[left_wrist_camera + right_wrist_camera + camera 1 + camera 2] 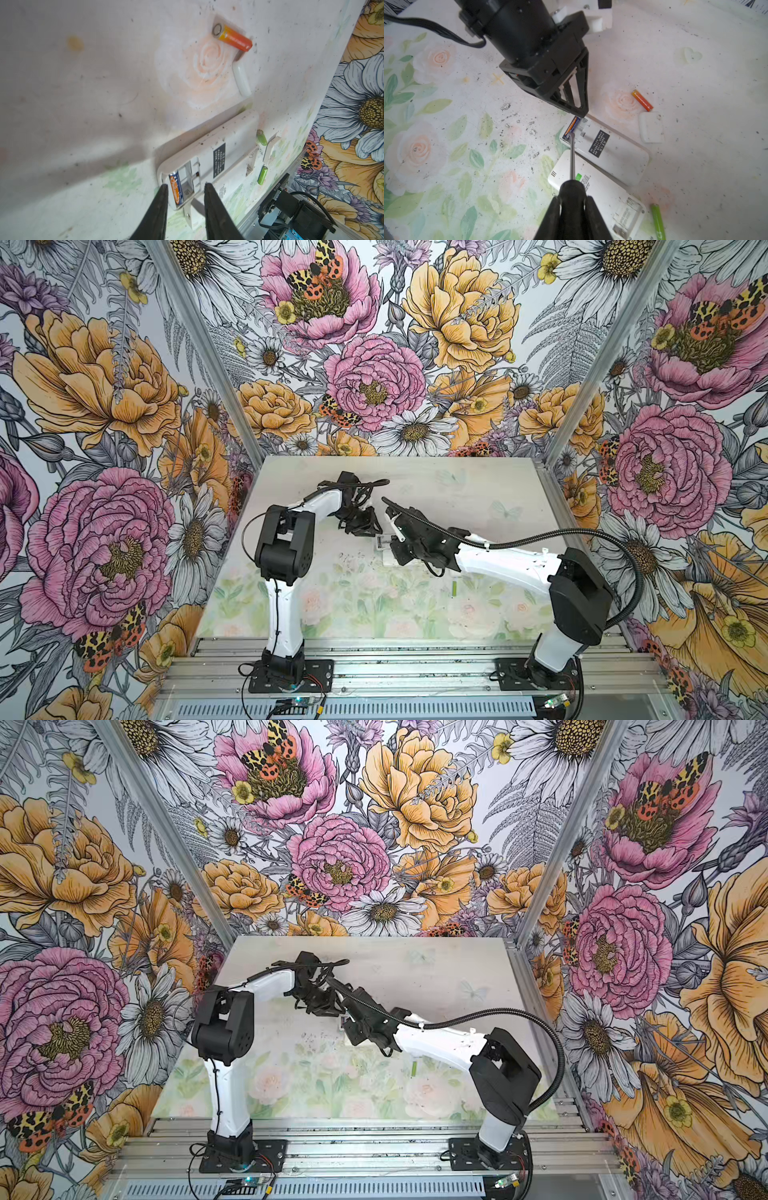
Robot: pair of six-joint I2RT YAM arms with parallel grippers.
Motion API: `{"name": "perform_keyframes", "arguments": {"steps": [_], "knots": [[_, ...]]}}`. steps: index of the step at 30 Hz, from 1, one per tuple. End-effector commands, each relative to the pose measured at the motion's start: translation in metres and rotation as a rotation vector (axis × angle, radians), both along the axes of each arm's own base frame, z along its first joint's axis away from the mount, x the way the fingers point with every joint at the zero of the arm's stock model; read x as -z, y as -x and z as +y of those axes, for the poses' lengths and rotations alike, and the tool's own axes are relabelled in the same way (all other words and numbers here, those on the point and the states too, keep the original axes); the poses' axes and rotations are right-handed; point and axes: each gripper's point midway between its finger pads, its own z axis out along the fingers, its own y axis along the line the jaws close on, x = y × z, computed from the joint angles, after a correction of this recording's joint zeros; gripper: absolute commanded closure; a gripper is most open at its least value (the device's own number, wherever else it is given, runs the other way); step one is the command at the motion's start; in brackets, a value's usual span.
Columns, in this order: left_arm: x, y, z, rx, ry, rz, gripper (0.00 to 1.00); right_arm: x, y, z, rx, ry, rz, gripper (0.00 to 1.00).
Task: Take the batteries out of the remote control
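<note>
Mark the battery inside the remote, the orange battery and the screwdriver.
Battery in remote (176, 189): left wrist view, middle of its label.
Orange battery (234, 38): left wrist view, mid-body.
Screwdriver (572, 158): right wrist view, mid-shaft.

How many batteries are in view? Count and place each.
4. Blue battery in the remote bay; orange battery loose by the white cover; two green batteries loose on the table. Others may be hidden.

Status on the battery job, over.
Left pincer open at remote. Right pincer shut on screwdriver, tip at blue battery in bay. Orange battery, two green already out. Nothing blocking.
</note>
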Motion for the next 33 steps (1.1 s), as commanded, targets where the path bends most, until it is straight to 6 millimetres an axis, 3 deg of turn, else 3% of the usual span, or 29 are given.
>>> {"name": "perform_keyframes", "arguments": {"steps": [1,10,16,18,22,24,28,33], "knots": [[-0.008,0.001,-0.007,-0.014,0.064,-0.007,0.67,-0.015,0.000,-0.019,0.052,0.037,0.013,1.00],[-0.006,0.022,-0.008,0.016,0.081,0.007,0.64,-0.037,0.001,-0.031,0.138,0.007,0.017,1.00],[-0.030,0.036,-0.038,0.068,0.170,-0.037,0.59,-0.040,0.001,-0.035,0.157,0.006,0.023,1.00],[-0.047,0.026,-0.038,0.052,0.172,-0.098,0.57,-0.041,0.001,-0.038,0.172,0.009,0.020,1.00],[-0.073,-0.003,-0.015,0.080,-0.028,-0.279,0.37,-0.049,-0.001,-0.044,0.210,-0.003,0.006,1.00],[-0.080,-0.016,-0.015,0.144,-0.096,-0.356,0.29,-0.055,-0.002,-0.048,0.236,-0.014,-0.010,1.00],[-0.069,-0.027,-0.041,0.367,-0.169,-0.433,0.20,-0.075,-0.003,-0.068,0.316,-0.038,-0.071,1.00],[-0.048,-0.026,-0.083,0.569,-0.158,-0.479,0.16,-0.097,0.005,-0.107,0.395,-0.101,-0.105,1.00]]}}
